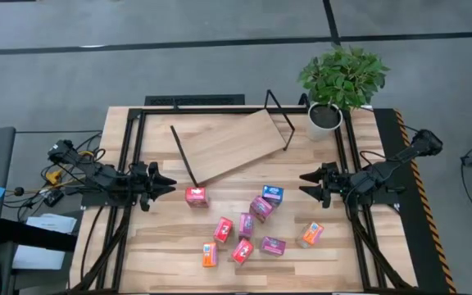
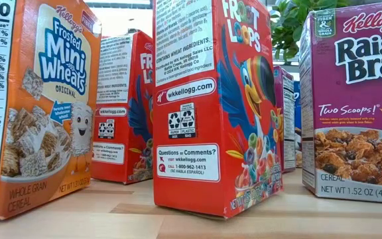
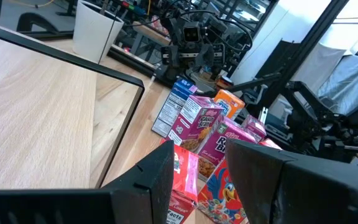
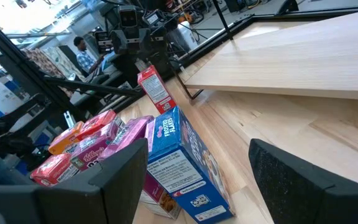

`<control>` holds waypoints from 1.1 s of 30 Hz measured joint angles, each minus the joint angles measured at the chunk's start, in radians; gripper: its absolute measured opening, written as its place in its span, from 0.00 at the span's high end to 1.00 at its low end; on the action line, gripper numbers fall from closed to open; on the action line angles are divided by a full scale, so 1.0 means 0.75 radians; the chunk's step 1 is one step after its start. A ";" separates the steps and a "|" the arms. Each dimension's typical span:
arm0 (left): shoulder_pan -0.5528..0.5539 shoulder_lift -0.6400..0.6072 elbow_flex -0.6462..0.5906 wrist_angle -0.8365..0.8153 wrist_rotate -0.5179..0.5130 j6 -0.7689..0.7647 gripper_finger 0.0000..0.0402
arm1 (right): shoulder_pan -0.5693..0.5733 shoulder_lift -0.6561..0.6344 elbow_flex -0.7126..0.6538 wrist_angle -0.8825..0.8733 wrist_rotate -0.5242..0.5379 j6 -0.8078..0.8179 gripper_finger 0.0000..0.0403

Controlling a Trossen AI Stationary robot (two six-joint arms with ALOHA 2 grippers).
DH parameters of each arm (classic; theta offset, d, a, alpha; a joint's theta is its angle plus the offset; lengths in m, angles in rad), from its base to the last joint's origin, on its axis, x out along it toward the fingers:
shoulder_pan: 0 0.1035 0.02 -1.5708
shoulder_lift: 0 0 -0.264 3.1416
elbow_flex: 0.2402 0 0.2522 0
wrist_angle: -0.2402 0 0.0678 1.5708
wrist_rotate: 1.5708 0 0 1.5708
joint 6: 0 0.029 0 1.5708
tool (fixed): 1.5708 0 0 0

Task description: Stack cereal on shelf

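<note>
1. Slatted wooden worktop [image 1: 162, 254] on a grey floor, seen from above; a potted plant [image 1: 340, 86] stands at its far right corner, clear of the working zone

2. Shelf [image 1: 232, 143]: a light plywood board with thin black rod frames at both ends, lying tilted and skewed across the far half of the worktop rather than standing square, and carrying no boxes. It would probably have to serve as the target surface in this pose, unless righted first

3. Cereal boxes: nine small cartons scattered over the near half of the worktop, all off the shelf, so the stacking has not begun. A red box [image 1: 196, 196] stands alone just beside the shelf's near left end; a blue box [image 1: 272, 195] touches a magenta box [image 1: 260, 208] near the centre; an orange box [image 1: 310, 234] sits apart to the right; the rest cluster at the near middle

4. Left end effector [image 1: 164, 183]: low at the left edge, pointing inward toward the red box, fingers partly spread and holding nothing. It looks best placed for that nearest box

5. Right end effector [image 1: 306, 184]: mirrored at the right edge, fingers spread wide and empty, facing the blue box [image 4: 182, 163], its likely first pick

6. Table-height view: upright cartons close to the lens, among them a Froot Loops box [image 2: 214, 106], hide both arms
</note>
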 joint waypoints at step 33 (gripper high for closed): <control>0.000 0.000 0.000 0.001 -0.192 -0.110 0.67 | -0.003 0.000 0.000 0.001 0.002 -0.031 0.24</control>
